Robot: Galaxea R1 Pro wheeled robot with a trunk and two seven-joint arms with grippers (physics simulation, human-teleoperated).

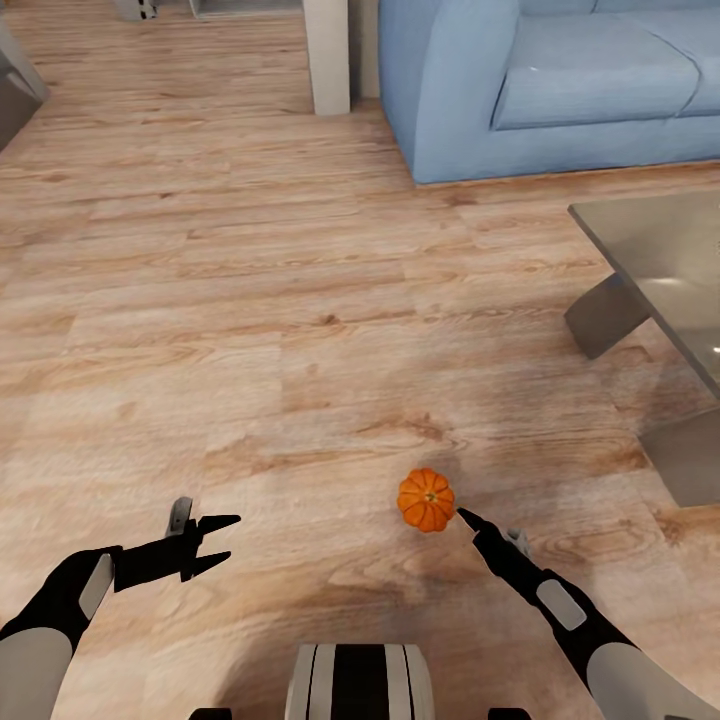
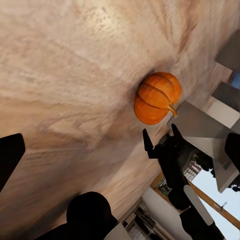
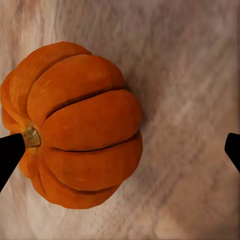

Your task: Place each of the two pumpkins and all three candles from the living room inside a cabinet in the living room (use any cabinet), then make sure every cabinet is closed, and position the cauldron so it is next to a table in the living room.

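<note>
An orange pumpkin (image 1: 426,499) sits on the wood floor (image 1: 250,330), lower centre of the frame; the right claw (image 1: 470,520), spread, touches its edge. The left claw (image 1: 215,545), lower left, is also spread; a table (image 1: 660,260) stands at right.

Pumpkin (image 1: 426,500): you see one small, orange, ribbed ball with a short stem, resting on the wood floor, lower centre-right of the head view.
Table (image 1: 655,250): glossy grey top, right edge of frame, well apart from it.

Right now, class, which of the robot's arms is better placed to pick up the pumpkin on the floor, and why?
The right. Its pincer sits right beside the pumpkin, open, with the pumpkin close in the right wrist view. The left pincer hangs farther away over bare wooden floor.
</note>
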